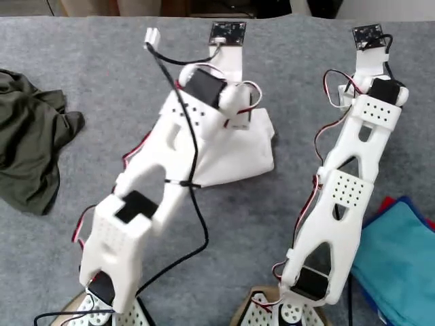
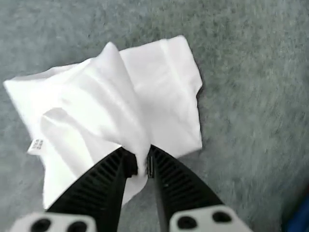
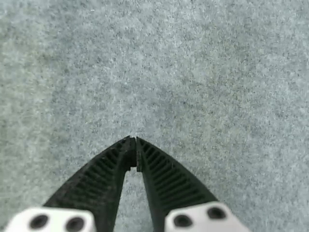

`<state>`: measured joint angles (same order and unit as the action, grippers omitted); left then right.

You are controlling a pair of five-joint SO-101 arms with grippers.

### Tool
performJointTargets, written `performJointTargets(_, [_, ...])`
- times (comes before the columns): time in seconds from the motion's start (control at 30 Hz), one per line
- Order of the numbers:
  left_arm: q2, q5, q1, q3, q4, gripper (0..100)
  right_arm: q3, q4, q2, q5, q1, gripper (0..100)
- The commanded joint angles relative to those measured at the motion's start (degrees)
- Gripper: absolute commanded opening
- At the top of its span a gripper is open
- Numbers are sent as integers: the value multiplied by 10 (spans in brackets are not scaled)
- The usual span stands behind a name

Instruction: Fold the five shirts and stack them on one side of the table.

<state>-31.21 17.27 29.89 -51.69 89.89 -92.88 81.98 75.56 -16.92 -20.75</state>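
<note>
White shirt (image 2: 159, 87) in L gripper (image 2: 141, 163)

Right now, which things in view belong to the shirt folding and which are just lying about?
Job:
- white shirt, pinched in the left gripper
- dark green shirt, crumpled
- teal shirt, stacked over a red cloth

Not the job:
- black cable across the left arm
- white piece at the cable's bend

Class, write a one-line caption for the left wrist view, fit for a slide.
Left gripper shut on a raised fold of the white shirt, which lies on the grey table.
</note>
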Motion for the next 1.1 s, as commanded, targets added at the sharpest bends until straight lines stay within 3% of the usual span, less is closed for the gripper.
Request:
performJointTargets(0.0, [-39,20,6,-62,-43,22,-27,-9,-2,-6,-7,5])
performJointTargets(0.3, [-156,23,41,-171,-55,23,-27,-10,-2,-7,-7,5])
performJointTargets(0.67, [-210,23,65,-174,-61,26,-27,-10,-2,-7,-7,5])
performJointTargets(0.87, [-212,60,60,-174,-62,176,-27,-9,-2,-7,-6,5])
performJointTargets(1.07, [-199,61,-10,-214,-83,196,-24,-7,-2,-25,-3,5])
